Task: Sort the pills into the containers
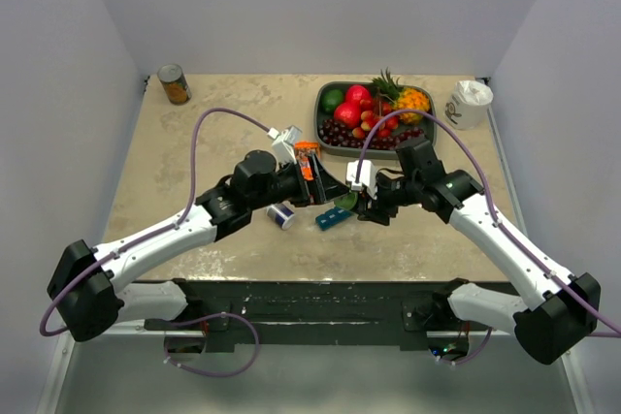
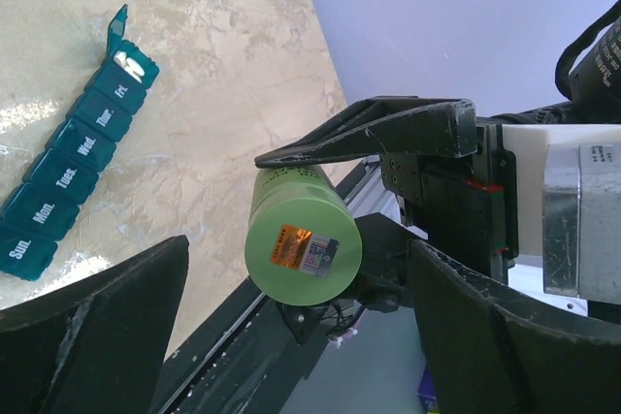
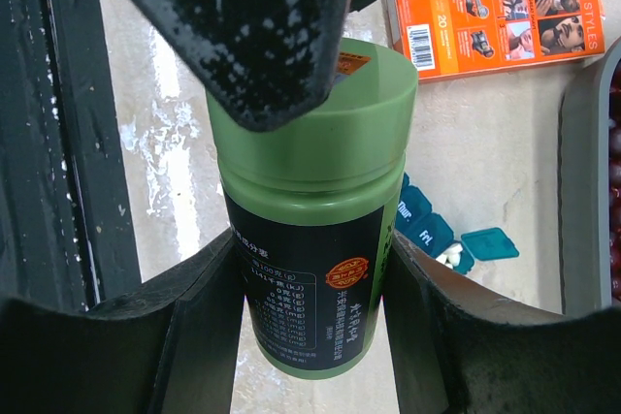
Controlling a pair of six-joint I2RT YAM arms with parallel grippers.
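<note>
From overhead I get bright, even light from above, and the arms point(image 1: 165, 235) throw only soft, short shadows on the surface point(image 1: 223, 94). In the left wrist view the surface glares white at 8 and 9 o'clock. The right wrist view has a shiny glare patch at 9 o'clock. There the green bottle point(image 3: 310, 191) is sharp, its label readable, while the jaws close to the lens look dark and slightly soft.

The pill organiser lies on the table point(image 1: 233, 94), nearer than the box point(image 3: 495, 7) and fruit tray point(image 3: 585, 201).
</note>
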